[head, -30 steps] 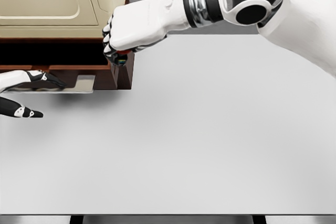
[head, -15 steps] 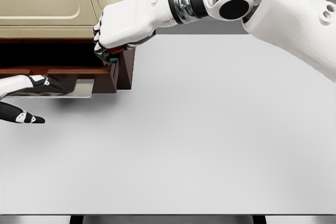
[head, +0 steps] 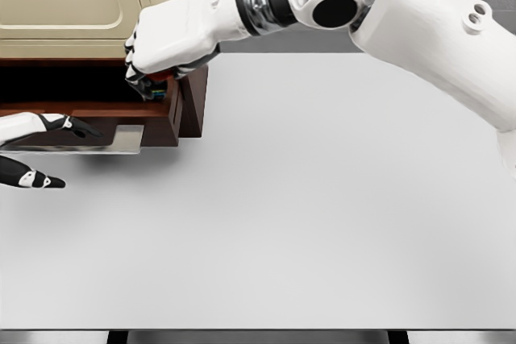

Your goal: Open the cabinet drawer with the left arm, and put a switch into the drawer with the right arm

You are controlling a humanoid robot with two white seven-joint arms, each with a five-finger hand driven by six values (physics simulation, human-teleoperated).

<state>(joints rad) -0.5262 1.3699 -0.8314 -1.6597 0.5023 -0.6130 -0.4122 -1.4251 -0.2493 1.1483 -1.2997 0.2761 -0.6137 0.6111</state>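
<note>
The drawer stood pulled out of the cabinet; right hand hung over its right end, fingers clamped on the switch; left hand, fingers apart, hung by the drawer's metal handle, above the white table.

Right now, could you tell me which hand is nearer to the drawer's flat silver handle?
Left. The left hand rests at the silver handle; the right hand hovers above the drawer's right end.

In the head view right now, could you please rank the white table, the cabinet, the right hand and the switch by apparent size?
1. White table
2. Cabinet, though partly cut off by the frame
3. Right hand
4. Switch, mostly hidden in that hand's grip
</note>
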